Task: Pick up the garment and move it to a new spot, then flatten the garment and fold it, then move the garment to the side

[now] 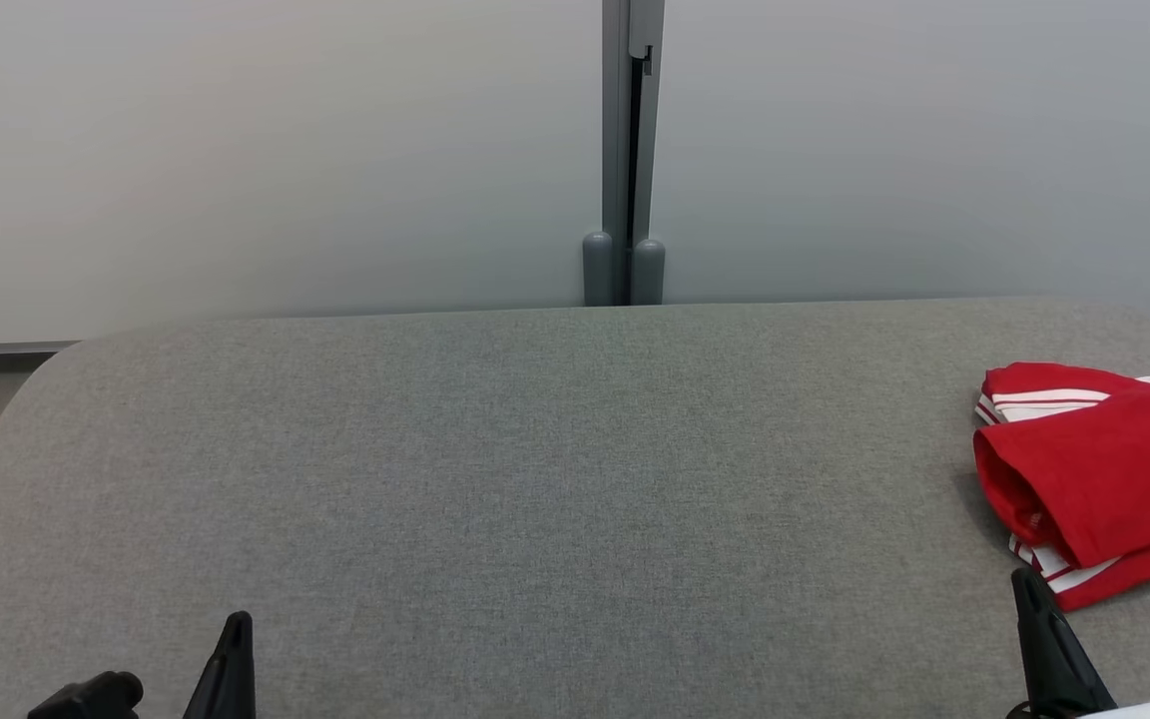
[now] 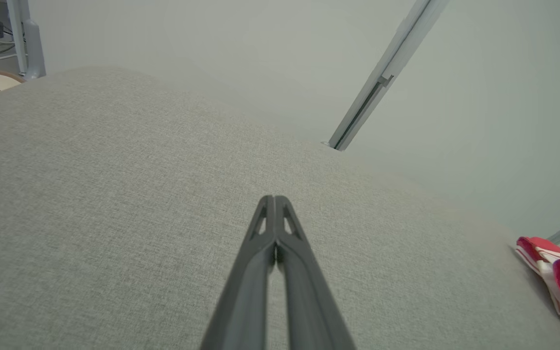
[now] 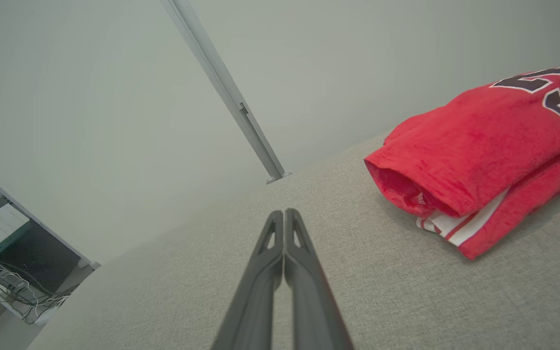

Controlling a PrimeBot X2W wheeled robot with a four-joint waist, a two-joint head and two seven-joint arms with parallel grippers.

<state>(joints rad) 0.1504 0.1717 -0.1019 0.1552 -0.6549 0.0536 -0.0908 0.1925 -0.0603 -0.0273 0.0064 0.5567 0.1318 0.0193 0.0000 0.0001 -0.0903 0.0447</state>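
My left gripper and right gripper are closed tight on nothing, and the folded red garment lies at the right side of the gray table, rolled edge facing left.

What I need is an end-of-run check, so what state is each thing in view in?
garment: folded into a compact bundle, lying at the table's right end, touched by neither pincer.
left pincer: shut, holding nothing, far from the garment.
right pincer: shut, holding nothing, close beside the garment but apart from it.
table: grey fabric top, bearing the garment.
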